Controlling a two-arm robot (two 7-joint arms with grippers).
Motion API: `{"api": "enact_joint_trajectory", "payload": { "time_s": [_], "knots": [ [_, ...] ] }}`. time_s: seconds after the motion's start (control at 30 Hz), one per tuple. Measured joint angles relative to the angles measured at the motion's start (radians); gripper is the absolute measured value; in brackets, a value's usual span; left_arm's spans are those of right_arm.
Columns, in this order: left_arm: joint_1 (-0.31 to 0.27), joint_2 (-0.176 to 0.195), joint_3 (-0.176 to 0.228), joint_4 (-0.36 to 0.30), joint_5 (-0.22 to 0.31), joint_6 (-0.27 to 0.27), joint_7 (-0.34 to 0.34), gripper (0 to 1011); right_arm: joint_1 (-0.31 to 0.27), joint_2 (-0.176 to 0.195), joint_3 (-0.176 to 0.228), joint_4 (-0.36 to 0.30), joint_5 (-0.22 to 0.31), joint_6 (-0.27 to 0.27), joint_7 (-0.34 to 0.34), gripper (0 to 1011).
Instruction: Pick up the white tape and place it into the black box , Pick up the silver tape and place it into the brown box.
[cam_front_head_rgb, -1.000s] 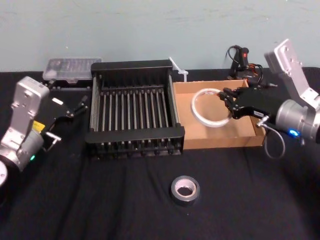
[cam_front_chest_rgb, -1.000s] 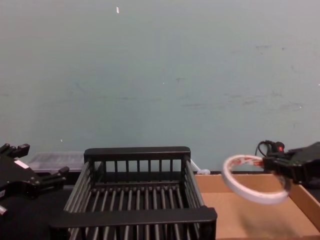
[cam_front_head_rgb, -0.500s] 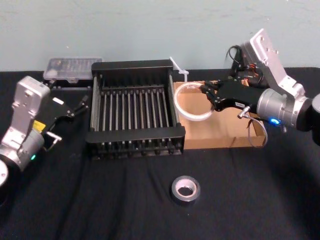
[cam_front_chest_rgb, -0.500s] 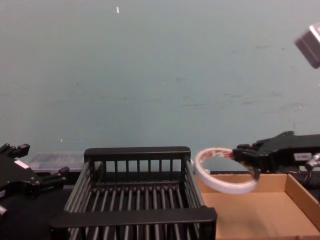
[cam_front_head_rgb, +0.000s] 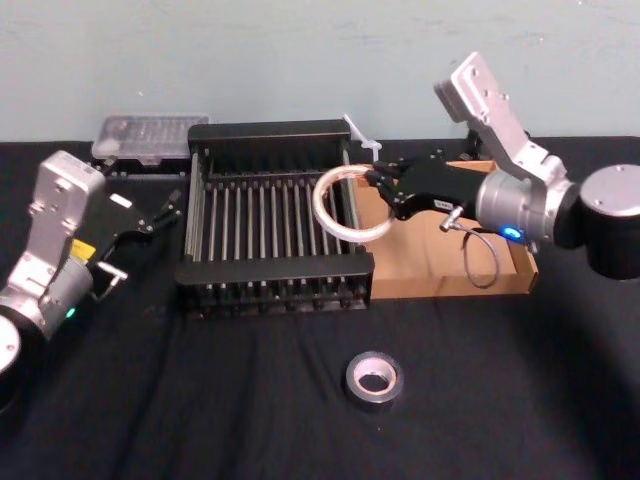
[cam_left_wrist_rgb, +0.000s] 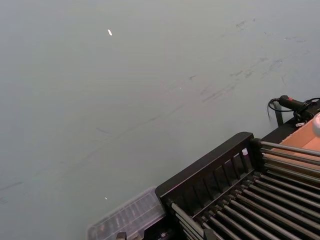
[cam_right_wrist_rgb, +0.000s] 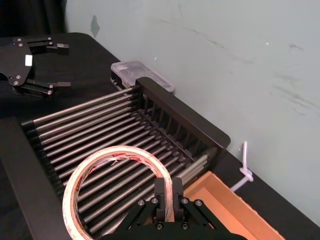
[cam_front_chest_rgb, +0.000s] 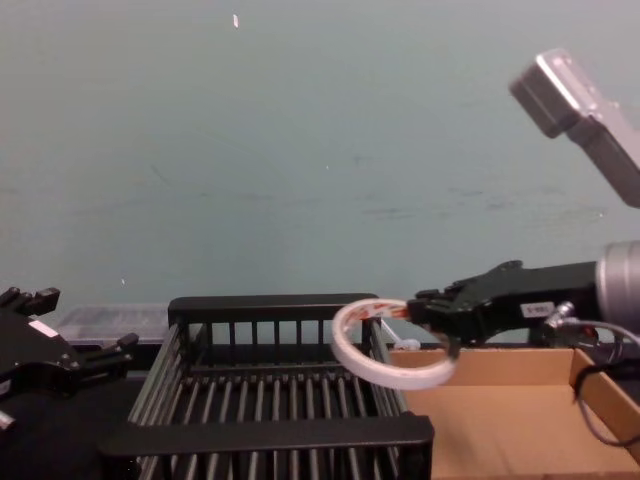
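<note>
The right gripper (cam_front_head_rgb: 380, 186) pinches the rim of the white tape (cam_front_head_rgb: 345, 200) and holds the ring up in the air, over the 3 o'clock edge of the black box (cam_front_head_rgb: 272, 290). The ring is tilted and touches nothing below. The brown box (cam_front_head_rgb: 440, 280) sits just beside the black box at 3 o'clock. The silver tape (cam_front_head_rgb: 372, 378) lies flat on the black table (cam_front_head_rgb: 200, 400) at 6 o'clock from the boxes. The left gripper (cam_front_head_rgb: 150, 215) waits at 9 o'clock, fingers spread.

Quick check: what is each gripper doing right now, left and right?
Left gripper: open, holding nothing, parked left of the black box.
Right gripper: shut on the white tape, above the black box's right rim.
</note>
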Motion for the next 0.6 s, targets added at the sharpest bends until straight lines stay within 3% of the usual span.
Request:
{"api": "enact_joint_trajectory", "payload": {
  "time_s": [0.6],
  "knots": [
    [0.000,0.000,0.000,0.000,0.000,0.000,0.000,1001,0.093,-0.082,-0.050,0.124,-0.020,-0.025,0.026,92]
  ]
}}
